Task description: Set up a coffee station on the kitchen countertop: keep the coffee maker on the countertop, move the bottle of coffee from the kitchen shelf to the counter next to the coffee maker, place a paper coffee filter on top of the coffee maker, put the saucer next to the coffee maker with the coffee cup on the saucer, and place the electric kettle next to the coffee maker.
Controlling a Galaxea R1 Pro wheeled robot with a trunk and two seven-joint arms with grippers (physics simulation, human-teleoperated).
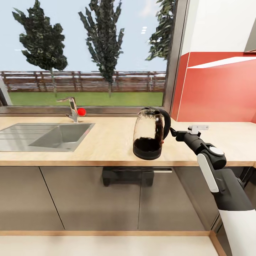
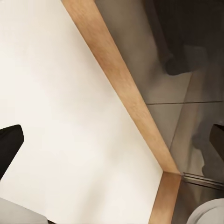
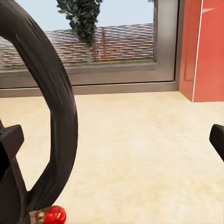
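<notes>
The electric kettle (image 1: 147,133), clear glass with a black base, stands upright on the kitchen countertop (image 1: 106,144), right of the sink and near the front edge. My right gripper (image 1: 173,132) reaches in from the right at the kettle's black loop handle (image 1: 166,122). In the right wrist view the handle (image 3: 60,102) curves close by one finger (image 3: 10,140), with the kettle's red switch (image 3: 54,215) below it. This right gripper (image 3: 112,144) is open, its fingers wide apart. My left gripper (image 2: 112,149) hangs open over the pale floor (image 2: 60,93).
An inset steel sink (image 1: 46,137) with a faucet (image 1: 73,108) and a red knob (image 1: 81,112) lies at the left. A window runs behind the counter, and a red backsplash (image 1: 220,92) rises at the right. Grey cabinet fronts (image 1: 89,199) stand below, with a wooden baseboard (image 2: 126,93).
</notes>
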